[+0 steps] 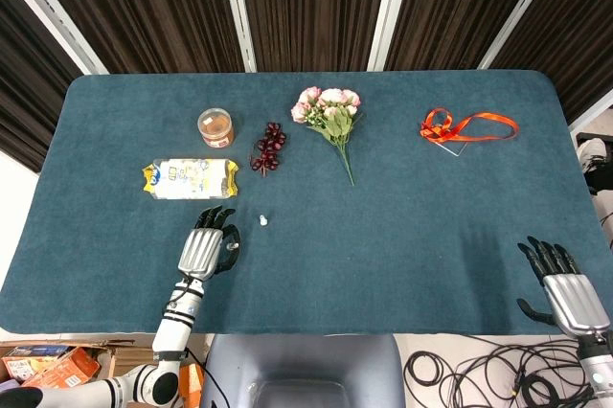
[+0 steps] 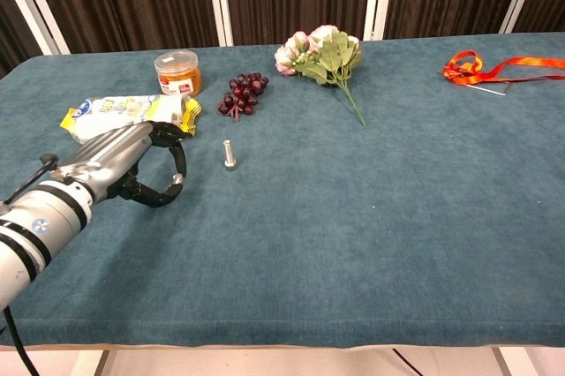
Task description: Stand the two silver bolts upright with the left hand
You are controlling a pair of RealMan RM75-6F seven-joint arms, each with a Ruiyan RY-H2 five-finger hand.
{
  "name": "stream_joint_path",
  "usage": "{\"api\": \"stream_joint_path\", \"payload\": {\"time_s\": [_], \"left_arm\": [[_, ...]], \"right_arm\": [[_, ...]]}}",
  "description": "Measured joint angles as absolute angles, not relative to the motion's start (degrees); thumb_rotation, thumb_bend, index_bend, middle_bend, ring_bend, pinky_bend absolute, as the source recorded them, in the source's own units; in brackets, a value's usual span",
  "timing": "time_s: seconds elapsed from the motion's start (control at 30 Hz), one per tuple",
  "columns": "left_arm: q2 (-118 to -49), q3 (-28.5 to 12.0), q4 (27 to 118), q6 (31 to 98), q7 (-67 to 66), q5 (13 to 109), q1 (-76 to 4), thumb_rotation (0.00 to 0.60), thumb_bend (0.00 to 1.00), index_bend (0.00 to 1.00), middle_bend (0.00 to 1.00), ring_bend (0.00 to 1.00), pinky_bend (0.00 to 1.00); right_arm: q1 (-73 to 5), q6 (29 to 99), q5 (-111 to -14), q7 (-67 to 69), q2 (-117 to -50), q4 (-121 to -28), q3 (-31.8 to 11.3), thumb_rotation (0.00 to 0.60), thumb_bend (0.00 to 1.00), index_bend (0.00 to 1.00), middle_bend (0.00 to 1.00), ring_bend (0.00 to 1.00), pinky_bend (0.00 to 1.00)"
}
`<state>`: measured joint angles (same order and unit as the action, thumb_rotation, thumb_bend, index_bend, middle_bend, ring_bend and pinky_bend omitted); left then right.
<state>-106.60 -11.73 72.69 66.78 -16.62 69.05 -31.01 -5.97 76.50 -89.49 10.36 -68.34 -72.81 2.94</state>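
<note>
So the left hand is pinching one silver bolt between thumb and fingertip, left of the bench's middle, lifted a bit off the cloth. The other bolt already stands upright just beside it, near the snack packet. The right hand sits at the near-right corner, fingers spread, holding nothing.

My left hand low over bench near-left area, back upward, fingers curled in arc, silver bolt pinched at fingertips. My right hand at near-right bench edge, palm down, fingers spread, holding nothing.
</note>
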Motion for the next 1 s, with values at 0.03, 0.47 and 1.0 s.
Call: {"api": "stream_joint_path", "payload": {"time_s": [0.03, 0.47, 1.0], "left_arm": [[-106.48, -11.86, 72.73, 66.56, -16.42, 68.8, -31.0, 0.6, 0.39, 0.57, 0.18, 0.08, 0.11], [-105.41, -12.28, 73.08, 66.18, -15.38, 68.21, -30.87, 0.6, 0.39, 0.57, 0.18, 0.08, 0.11], [-104.46, -12.3, 73.0, 65.58, -15.18, 67.46, -30.87, 0.6, 0.39, 0.5, 0.18, 0.08, 0.11]], "right_arm": [[-5.99, 76.42, -89.49, 10.26, -68.35, -72.82, 2.96, 0.6, 0.21, 0.0, 0.0, 0.0, 0.0], [-6.07, 75.87, -89.16, 9.63, -68.38, -73.03, 3.01, 0.6, 0.21, 0.0, 0.0, 0.0, 0.0], [-6.05, 75.57, -89.0, 9.48, -68.13, -73.49, 3.1, 0.6, 0.21, 0.0, 0.0, 0.0, 0.0]]}}
